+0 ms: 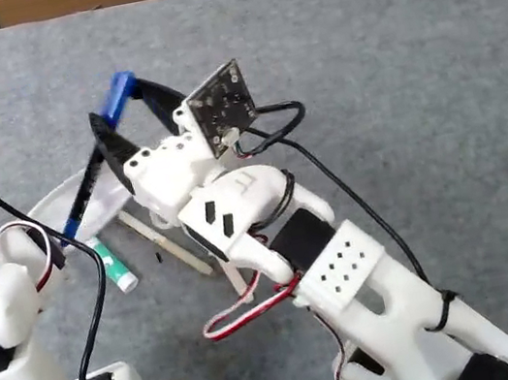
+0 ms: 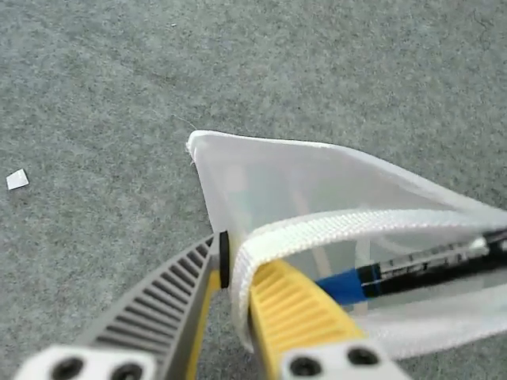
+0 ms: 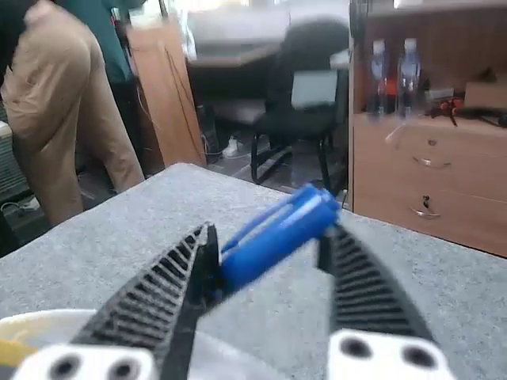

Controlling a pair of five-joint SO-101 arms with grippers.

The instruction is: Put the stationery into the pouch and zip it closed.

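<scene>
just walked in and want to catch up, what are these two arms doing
The left arm's fingers are clamped on the rim of a white pouch, holding it open. The right arm's fingers are open around a blue-capped pen near its cap, tilted, its lower end inside the pouch. A glue stick and a thin wooden stick lie on the grey table beside the pouch, not yet packed.

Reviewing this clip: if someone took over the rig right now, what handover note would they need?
Grippers: the left pincer is shut on the pouch rim, holding its mouth open. The right pincer is open around the pen, capped end up, tip inside the pouch.
Things: the glue stick and wooden stick lie on the table beside the pouch.
Done: pen partly in.
Left: get the pen fully in, load the other two, zip shut.
</scene>
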